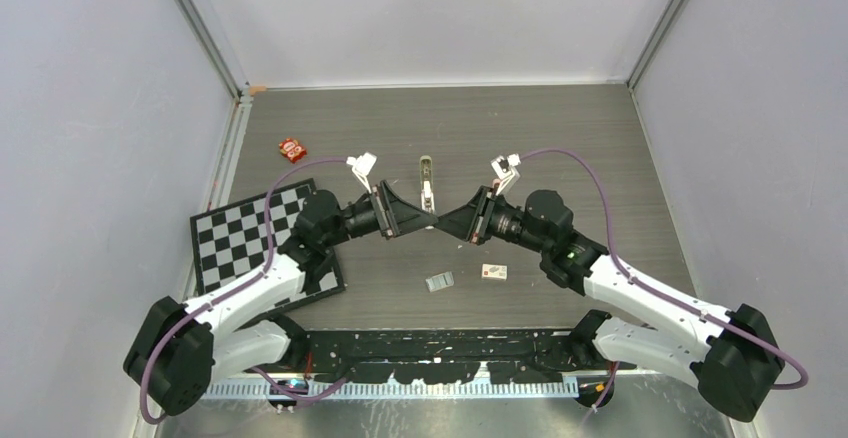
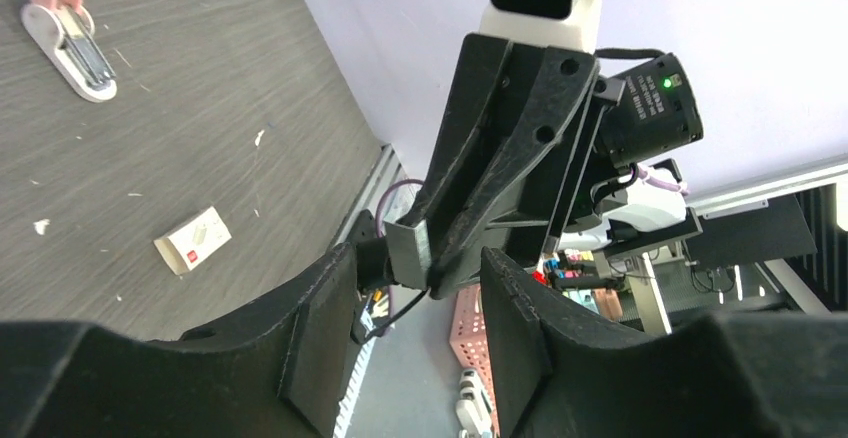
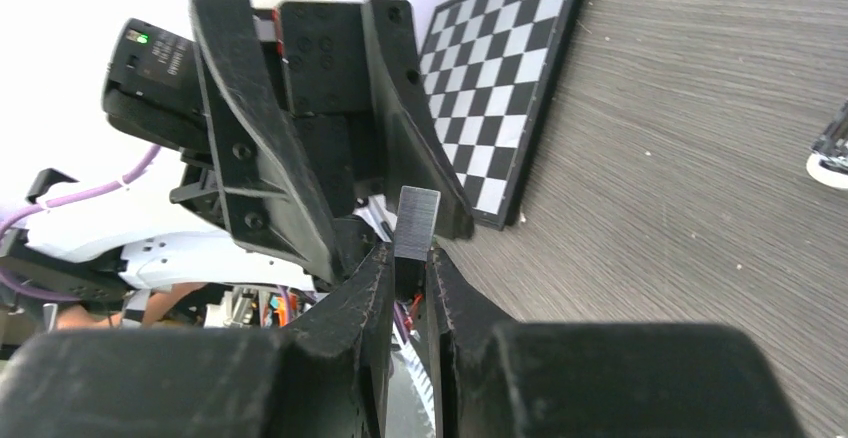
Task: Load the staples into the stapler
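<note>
Setting: dark wood-grain table (image 1: pixel 560 138) inside a pale-walled enclosure, with both arms meeting over its centre.
Staples: the staples (image 3: pixel 416 220) are a small grey block held level, raised off the table and pinched at one end, with the other half free.
Right gripper: your right gripper (image 3: pixel 410 264) is narrow, with both pads pressed on the flat faces of the block.
Left gripper: your left gripper (image 2: pixel 418 288) is spread wide and holds nothing. Its fingers flank the right claw's tips and the block without touching either.
Stapler: the stapler (image 1: pixel 427 183) lies on the table at 12 o'clock from the meeting claws, close by but apart from them. It looks hinged open, and the left wrist view shows a bare metal channel.
Progress: the strip is picked up and the stapler seems ready to receive it. Nothing is seated in the channel. You have yet to carry the block over, line it up, slide it in and close the top.
Surface, near: a grey box (image 1: pixel 439 281) at 6 o'clock and a white box (image 1: pixel 494 272) at 5 o'clock, just beside each other.
Surface, far: a checkerboard (image 1: pixel 240 238) at 9 o'clock and a red packet (image 1: pixel 291 148) at 10 o'clock.
Room: plain walls (image 1: pixel 430 18) on three sides. A cluttered bench shows beyond the table edge in the wrist views, too blurred for you to read.
</note>
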You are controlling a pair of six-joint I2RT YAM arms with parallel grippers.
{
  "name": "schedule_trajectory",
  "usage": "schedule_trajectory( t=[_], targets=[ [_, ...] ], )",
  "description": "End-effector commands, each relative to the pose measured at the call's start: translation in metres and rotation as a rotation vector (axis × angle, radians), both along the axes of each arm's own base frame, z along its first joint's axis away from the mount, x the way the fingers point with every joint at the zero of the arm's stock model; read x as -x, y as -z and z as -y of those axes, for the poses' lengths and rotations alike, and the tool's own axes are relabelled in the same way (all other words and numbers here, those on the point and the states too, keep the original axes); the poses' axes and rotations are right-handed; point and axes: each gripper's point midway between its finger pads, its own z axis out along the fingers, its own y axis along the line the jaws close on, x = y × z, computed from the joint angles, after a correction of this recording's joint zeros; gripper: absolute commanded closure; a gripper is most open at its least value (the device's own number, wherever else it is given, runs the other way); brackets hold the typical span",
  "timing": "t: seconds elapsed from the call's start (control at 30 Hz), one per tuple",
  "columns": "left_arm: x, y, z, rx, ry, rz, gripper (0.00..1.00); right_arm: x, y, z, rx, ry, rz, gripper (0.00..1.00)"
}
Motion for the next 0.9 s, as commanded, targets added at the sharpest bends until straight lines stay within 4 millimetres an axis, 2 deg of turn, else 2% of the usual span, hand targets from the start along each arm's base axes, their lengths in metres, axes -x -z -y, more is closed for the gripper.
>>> schedule_trajectory(
  t=[0.0, 0.43, 0.6, 0.87],
  targets=[
    [0.001, -0.025, 0.009, 0.052, 0.004, 0.107, 0.51, 0.008, -0.036, 0.0, -0.12, -0.029, 0.076, 0.79],
    [0.006, -0.051, 0.0, 0.16, -0.037, 0.168, 0.5, 0.016, -0.052, 0.0, -0.194, -0.062, 0.098, 0.78],
    [0.01, -0.057, -0.003, 0.187, -0.039, 0.194, 0.53, 0.017, -0.057, 0.0, -0.225, -0.066, 0.095, 0.79],
    [0.008, -0.057, -0.003, 0.197, -0.048, 0.197, 0.58, 0.017, -0.055, -0.002, -0.226, -0.069, 0.085, 0.79]
  ],
)
